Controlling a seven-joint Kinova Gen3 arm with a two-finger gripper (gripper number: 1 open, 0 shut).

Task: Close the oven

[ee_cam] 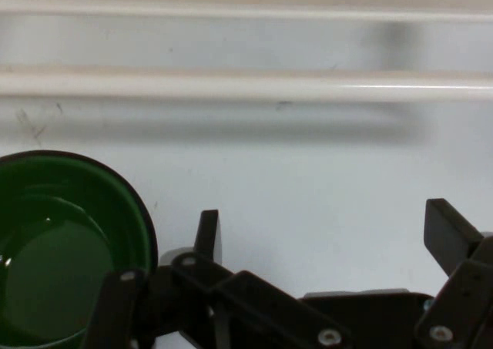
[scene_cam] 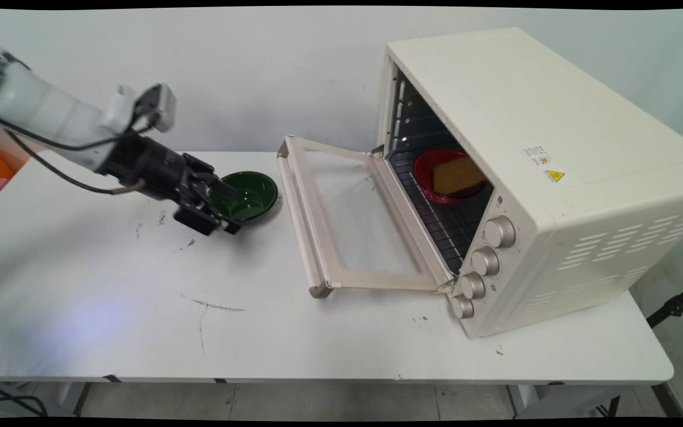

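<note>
My black gripper [scene_cam: 226,207] hovers low over the table at the near-left rim of a dark green bowl [scene_cam: 248,195], and it is open with nothing between its fingers. In the hand view the green bowl [ee_cam: 58,249] lies at the lower left, just outside the left finger [ee_cam: 208,233], while the right finger [ee_cam: 451,233] stands far apart from it. The gripper [ee_cam: 323,237] points mostly down at the table beside the bowl.
A cream toaster oven [scene_cam: 531,178] stands at the right with its glass door [scene_cam: 347,219] folded down onto the table. Inside on the rack sits a red bowl [scene_cam: 430,178] holding a yellow block [scene_cam: 457,175]. Scuff marks dot the white table [scene_cam: 140,308].
</note>
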